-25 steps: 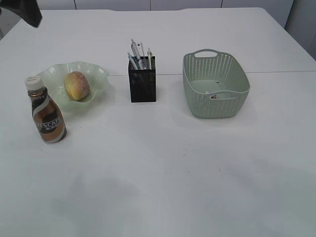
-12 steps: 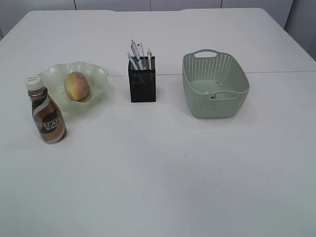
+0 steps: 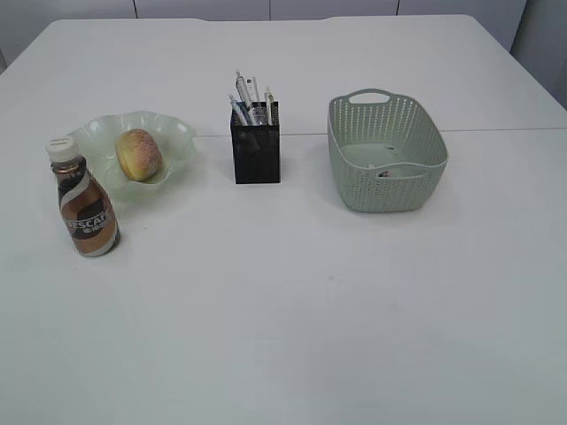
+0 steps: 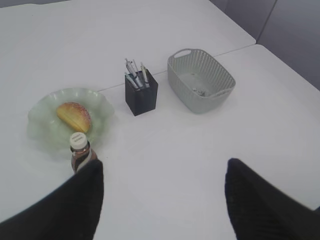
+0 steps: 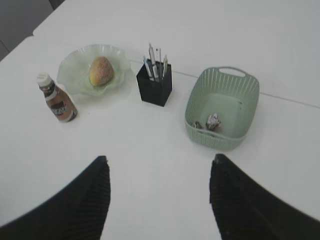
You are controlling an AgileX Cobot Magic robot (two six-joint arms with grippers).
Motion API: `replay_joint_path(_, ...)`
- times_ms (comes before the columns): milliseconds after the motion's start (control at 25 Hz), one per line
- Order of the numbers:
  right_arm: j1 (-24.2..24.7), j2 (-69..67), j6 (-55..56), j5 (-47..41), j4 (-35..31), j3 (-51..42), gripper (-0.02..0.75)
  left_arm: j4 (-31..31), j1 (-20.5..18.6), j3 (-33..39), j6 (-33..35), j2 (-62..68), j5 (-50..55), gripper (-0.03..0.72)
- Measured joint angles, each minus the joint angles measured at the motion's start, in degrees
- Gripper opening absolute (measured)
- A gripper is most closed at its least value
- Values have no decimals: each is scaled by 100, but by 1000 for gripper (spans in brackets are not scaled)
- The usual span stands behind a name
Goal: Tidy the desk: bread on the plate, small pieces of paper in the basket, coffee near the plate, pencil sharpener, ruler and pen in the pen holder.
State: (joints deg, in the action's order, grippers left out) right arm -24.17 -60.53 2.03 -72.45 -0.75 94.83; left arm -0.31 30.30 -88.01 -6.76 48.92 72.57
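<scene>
White desk [image 3: 292, 310] near half bare | basket [image 3: 387, 155] nearest right edge

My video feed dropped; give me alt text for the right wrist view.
Seen from above: the bread lies on the plate, the coffee stands beside it, the pen holder holds pens, and the basket holds paper scraps.

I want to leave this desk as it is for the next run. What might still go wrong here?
The coffee is tall and narrow and stands upright just off the plate's ruffled rim, so a nudge might topple it. The pens lean out above the pen holder, so a low arm pass might catch them. The paper scraps look light and might blow out of the basket.
</scene>
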Motion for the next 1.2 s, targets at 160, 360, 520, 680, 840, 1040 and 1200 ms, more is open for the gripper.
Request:
replay_joint_path(160,0,1179,0,397,13,-1515,460,-203,0,1031,201,-805,0,557)
replay_joint_path(360,0,2538,0,569,175,-3031,460,-305,12,2716,826,-2103,-465,557)
replay_joint_path(520,0,3397,0,579,350,-3731,459,-305,12,3979,1018,-3168,-858,557)
replay_joint_path(680,0,4082,-14,612,693,-4201,459,-305,12,4933,1042,-4067,-943,557)
replay_joint_path(840,0,4723,-148,765,749,-4707,459,-305,12,5500,1114,-4665,-943,557)
replay_joint_path(1040,0,5571,-203,814,715,-5391,459,-270,12,5764,1134,-4789,-932,557)
replay_joint_path(1200,0,6033,-168,826,715,-5976,459,-247,12,5777,1144,-4789,-932,557)
